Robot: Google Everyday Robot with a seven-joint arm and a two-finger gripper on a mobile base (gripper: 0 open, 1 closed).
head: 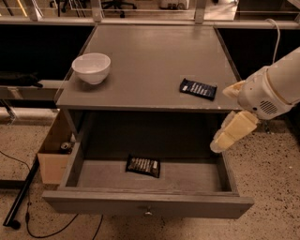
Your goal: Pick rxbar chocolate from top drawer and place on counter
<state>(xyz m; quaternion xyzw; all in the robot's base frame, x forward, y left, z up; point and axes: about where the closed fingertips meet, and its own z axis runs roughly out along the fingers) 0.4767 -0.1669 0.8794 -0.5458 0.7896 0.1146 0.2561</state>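
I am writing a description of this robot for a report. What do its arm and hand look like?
The arm is a thick white rounded tube with a patch of small vent holes near the wrist. A thin white cable loops behind it. The hand, pale cream-yellow and blocky, is at the right side of the open grey wooden drawer.

rxbar chocolate (143,165) in top drawer (146,204), claw (220,143) over its right wall

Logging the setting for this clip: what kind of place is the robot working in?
Likely an office or lab workspace, not a home kitchen: rolling chair bases behind the counter, speckled hard floor, loose cables. The gripper hangs over the right side of the open top drawer.
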